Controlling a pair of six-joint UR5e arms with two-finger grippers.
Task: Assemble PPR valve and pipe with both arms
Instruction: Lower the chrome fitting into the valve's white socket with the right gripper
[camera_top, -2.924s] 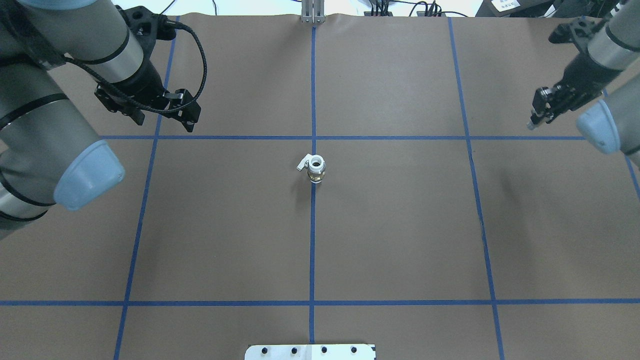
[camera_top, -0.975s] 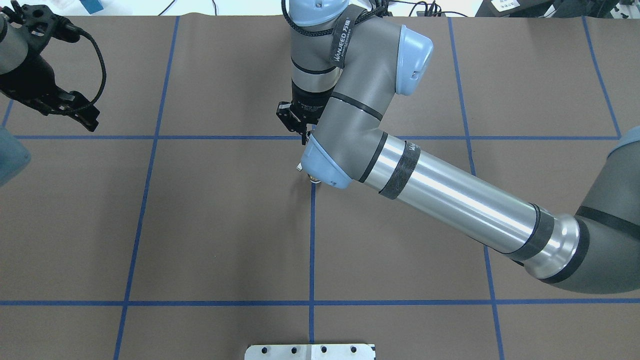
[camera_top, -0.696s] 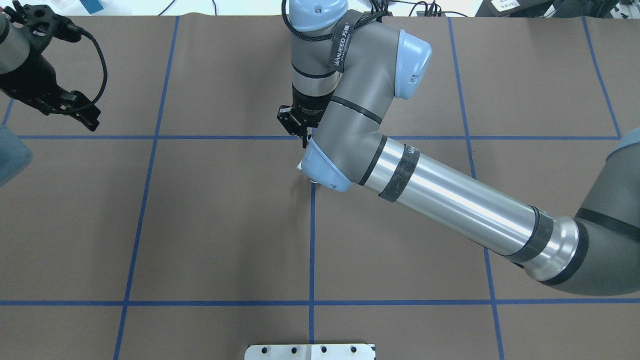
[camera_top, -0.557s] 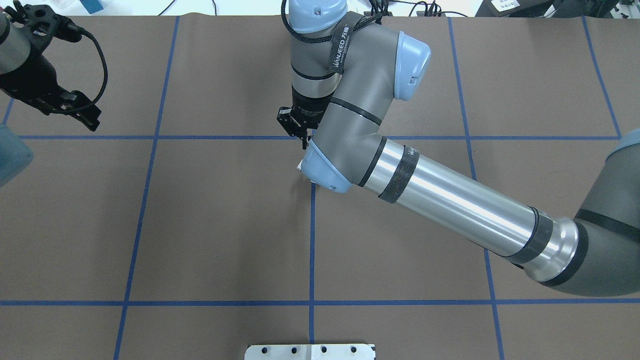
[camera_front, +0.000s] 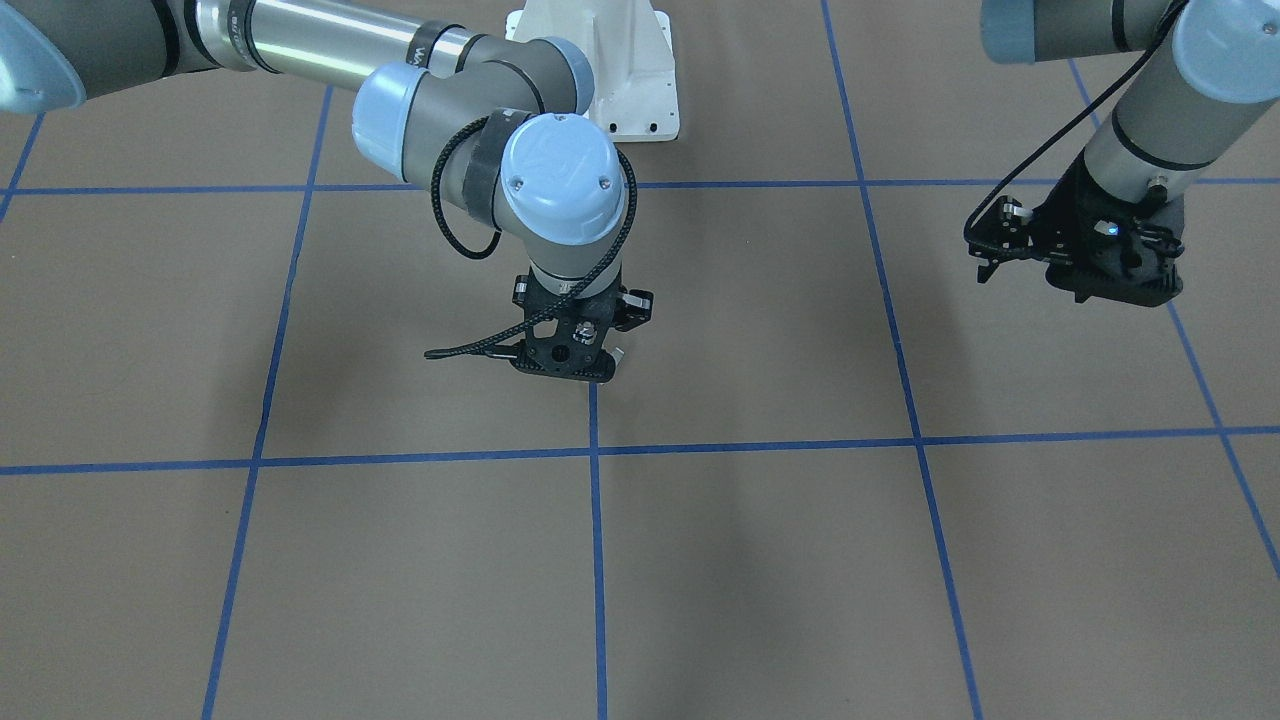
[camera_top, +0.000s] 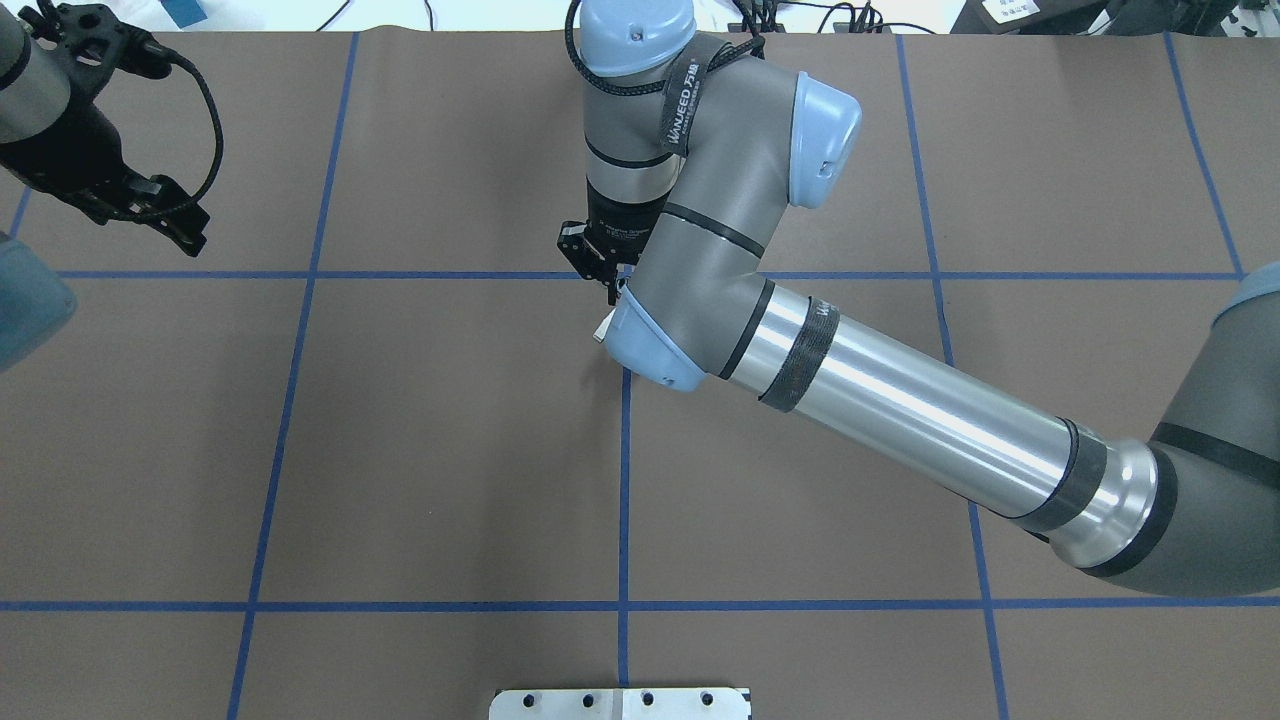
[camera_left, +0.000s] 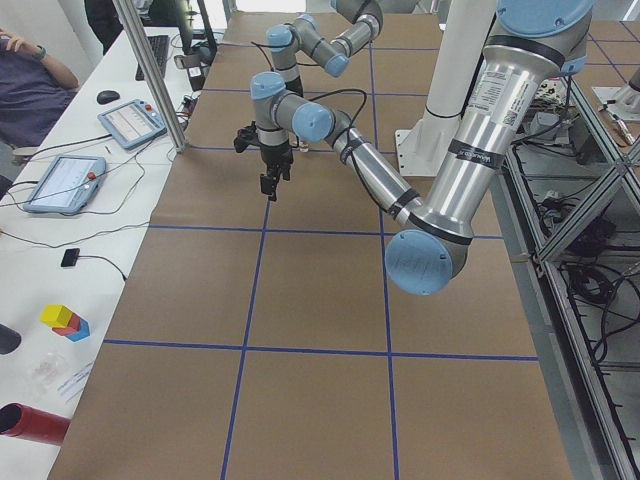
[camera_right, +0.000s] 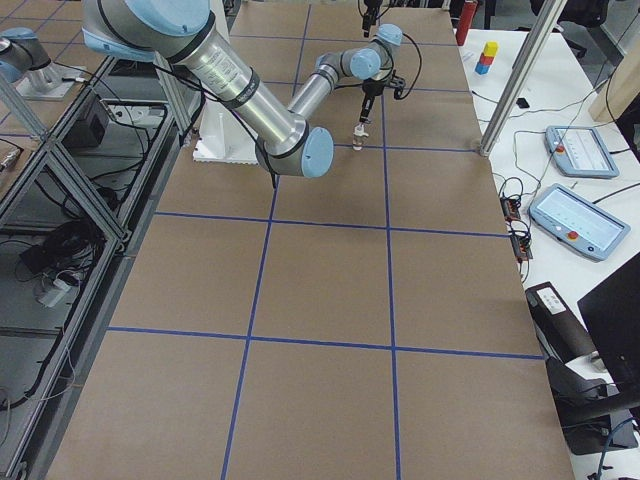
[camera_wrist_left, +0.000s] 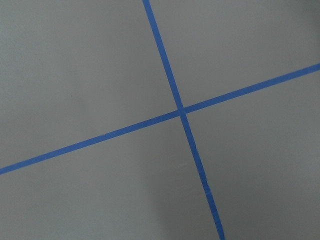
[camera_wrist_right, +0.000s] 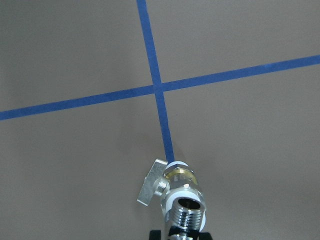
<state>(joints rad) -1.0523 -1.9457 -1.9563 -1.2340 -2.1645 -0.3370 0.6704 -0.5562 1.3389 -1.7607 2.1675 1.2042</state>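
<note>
Front view: right gripper (camera_front: 585, 362) points straight down at mid-surface (camera_front: 760, 560) and hides whatever is under it. Left gripper (camera_front: 995, 240) is well apart, looks spread, nothing in it.

Overhead: right arm (camera_top: 900, 400) covers the spot, so no help there.

R wrist view: PPR valve (camera_wrist_right: 179, 176) stands upright on a blue tape line (camera_wrist_right: 159, 117). The pipe (camera_wrist_right: 186, 212), pinched in the right gripper, is right over the valve's white top — seated or just above, can't tell.

L wrist view: bare surface and tape only.

Risk: nothing steadies the valve. If the pipe comes down off-axis it could jam crooked or tip the valve over — esp. w/ any side push.
</note>
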